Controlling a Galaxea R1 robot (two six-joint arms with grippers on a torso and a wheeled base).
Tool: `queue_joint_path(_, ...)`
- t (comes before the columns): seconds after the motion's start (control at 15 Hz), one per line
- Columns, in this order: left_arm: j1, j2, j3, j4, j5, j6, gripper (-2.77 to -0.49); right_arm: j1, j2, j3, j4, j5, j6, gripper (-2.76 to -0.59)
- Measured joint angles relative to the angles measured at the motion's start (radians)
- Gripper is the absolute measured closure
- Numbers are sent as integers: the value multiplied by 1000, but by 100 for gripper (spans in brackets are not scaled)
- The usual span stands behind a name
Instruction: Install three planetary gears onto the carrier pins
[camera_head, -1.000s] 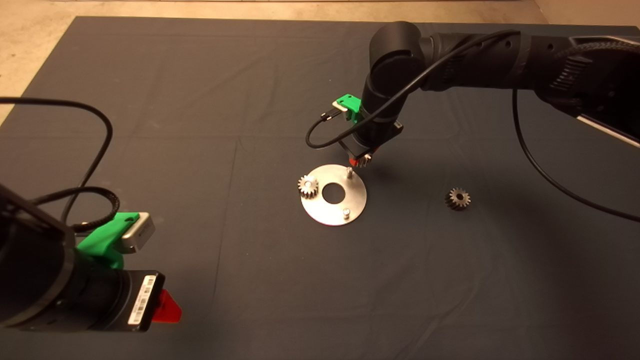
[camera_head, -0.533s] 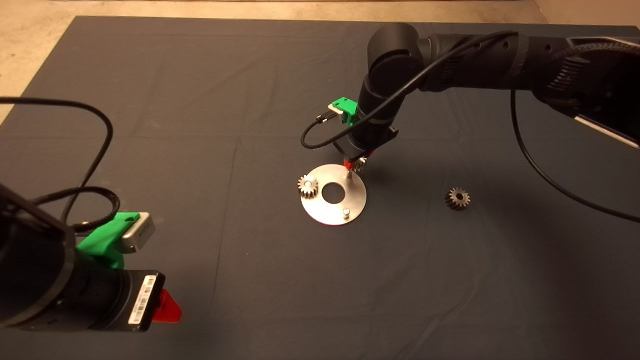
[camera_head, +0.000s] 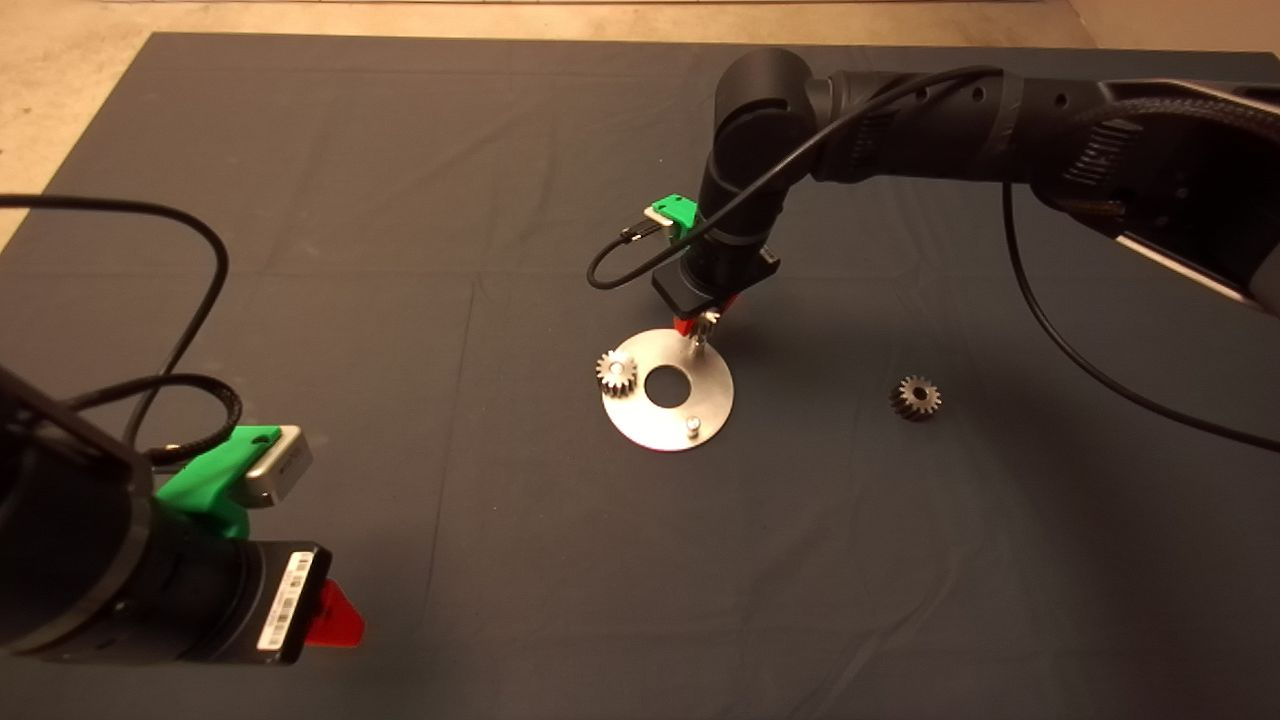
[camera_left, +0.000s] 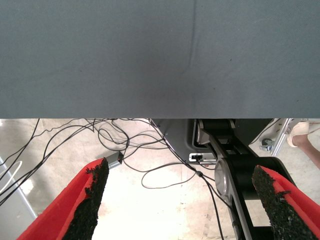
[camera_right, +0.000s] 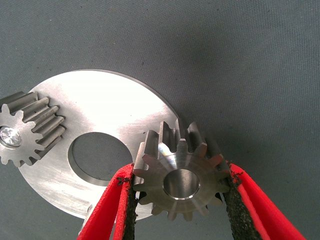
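The right gripper (camera_right: 179, 200) pinches a planetary gear (camera_right: 181, 177) between its two red fingers (camera_right: 107, 210), the black pads pressing on the teeth at either side, with the bore facing the camera. The gear hangs over the rim of the shiny round disc (camera_right: 107, 112), whose large centre hole (camera_right: 97, 155) lies just beside it. A second gear (camera_right: 27, 132) sits on a carrier pin (camera_right: 9, 136) at the far side of the disc, the pin's tip showing in its bore, and the dark mat (camera_right: 240, 75) surrounds it all.

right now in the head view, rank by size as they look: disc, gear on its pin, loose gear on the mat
1. disc, clearly largest.
2. gear on its pin and loose gear: they look about alike, so no ranking between them.
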Motion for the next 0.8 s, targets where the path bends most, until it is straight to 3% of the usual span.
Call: queue_joint_path(0.8, 3, 0, 0, 0, 0, 0, -204, 0, 0, 26, 4, -4, 0, -105)
